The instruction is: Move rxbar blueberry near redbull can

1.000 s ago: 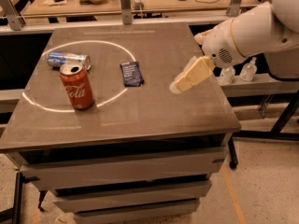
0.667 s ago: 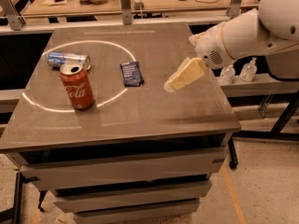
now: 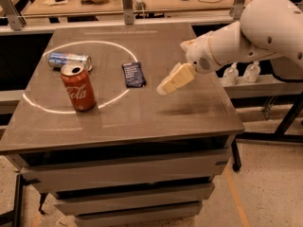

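1 red Coca-Cola can (image 3: 78, 87) stands nearest, well off to the picture-left of the gripper (image 3: 165, 86). That 1 gripper hovers over the table (image 3: 189, 122); whether it is open or closed I cannot tell. 1 rxbar blueberry (image 3: 133, 74) lies flat just picture-left of its tip. Farthest from it, 1 redbull can (image 3: 68, 60) lies on its side.

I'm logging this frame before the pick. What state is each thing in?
rxbar blueberry: lying flat, untouched.
redbull can: lying on its side, behind the red Coca-Cola can.
red Coca-Cola can: upright.
gripper: in the air above the table, right of the rxbar blueberry, holding nothing.
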`<state>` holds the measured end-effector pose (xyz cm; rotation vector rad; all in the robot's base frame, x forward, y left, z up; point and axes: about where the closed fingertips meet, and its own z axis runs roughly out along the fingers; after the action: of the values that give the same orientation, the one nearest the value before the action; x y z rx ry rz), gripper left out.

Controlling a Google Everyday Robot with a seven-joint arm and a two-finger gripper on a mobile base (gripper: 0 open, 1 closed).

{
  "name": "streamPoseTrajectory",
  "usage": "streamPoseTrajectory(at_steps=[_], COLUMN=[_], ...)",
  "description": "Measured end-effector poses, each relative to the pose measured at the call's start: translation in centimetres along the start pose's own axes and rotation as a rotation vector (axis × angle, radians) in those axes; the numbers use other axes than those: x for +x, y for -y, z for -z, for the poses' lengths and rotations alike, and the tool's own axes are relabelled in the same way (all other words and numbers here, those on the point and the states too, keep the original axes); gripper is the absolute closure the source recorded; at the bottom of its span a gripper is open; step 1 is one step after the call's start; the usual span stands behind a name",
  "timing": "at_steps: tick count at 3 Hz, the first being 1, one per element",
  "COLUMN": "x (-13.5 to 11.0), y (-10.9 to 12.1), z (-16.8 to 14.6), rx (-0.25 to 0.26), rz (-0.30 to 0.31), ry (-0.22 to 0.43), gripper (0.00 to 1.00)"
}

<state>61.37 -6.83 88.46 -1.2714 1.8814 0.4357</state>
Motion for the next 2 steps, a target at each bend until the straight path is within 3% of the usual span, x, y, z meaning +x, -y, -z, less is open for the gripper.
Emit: streamPoseTrajectory(at_steps=[2], x=[-1.3], y=[0.4], z=[-4.1], rx=[-0.093], rz=[0.035], ry=[0.024], gripper=[0.00])
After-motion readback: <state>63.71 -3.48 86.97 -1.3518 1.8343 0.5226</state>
